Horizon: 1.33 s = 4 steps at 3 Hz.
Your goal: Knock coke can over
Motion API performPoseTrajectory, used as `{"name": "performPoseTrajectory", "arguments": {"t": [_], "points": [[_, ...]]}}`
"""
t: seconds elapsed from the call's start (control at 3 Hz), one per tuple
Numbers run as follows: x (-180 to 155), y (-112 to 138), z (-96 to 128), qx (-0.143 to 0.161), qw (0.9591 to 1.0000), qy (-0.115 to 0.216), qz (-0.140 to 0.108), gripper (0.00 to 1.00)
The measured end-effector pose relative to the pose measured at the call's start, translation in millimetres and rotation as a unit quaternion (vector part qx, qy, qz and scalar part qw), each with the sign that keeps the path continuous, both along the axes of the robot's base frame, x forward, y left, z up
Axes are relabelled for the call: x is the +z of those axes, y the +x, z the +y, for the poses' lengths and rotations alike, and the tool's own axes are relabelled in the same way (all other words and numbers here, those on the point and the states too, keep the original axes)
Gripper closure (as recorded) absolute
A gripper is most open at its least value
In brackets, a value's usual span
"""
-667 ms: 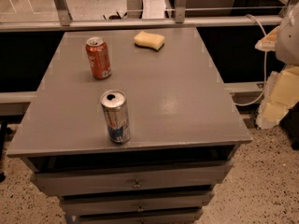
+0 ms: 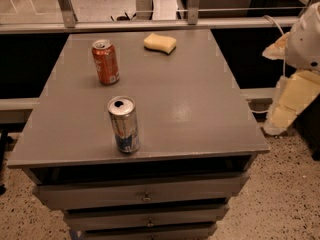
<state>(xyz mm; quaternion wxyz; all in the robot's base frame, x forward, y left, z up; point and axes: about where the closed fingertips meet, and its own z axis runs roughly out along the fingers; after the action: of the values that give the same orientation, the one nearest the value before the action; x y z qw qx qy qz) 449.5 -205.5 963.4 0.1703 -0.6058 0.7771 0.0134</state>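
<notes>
The coke can (image 2: 105, 62) stands upright on the desk (image 2: 200, 109), untouched, because the hand (image 2: 292, 101) hangs well right of it, off the desk, fully open.

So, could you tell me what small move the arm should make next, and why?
Probably swing the hand left over the table toward the coke can. That can stands upright at the back left, while the hand hangs beyond the table's right edge, far from it. The silver can sits nearer the front.
</notes>
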Motion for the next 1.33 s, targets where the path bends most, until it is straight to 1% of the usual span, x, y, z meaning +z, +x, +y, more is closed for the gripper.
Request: {"name": "performPoseTrajectory", "arguments": {"t": [0.33, 0.67, 1.0, 1.33], "points": [[-16.7, 35.1, 40.7, 0.026, 0.9965, 0.078, 0.012, 0.0], [-16.4, 81.7, 91.8, 0.049, 0.9854, 0.163, -0.006, 0.0], [-16.4, 81.7, 91.9, 0.049, 0.9854, 0.163, -0.006, 0.0], [-21.4, 88.0, 100.9, 0.047, 0.9826, 0.179, -0.014, 0.0]]}}
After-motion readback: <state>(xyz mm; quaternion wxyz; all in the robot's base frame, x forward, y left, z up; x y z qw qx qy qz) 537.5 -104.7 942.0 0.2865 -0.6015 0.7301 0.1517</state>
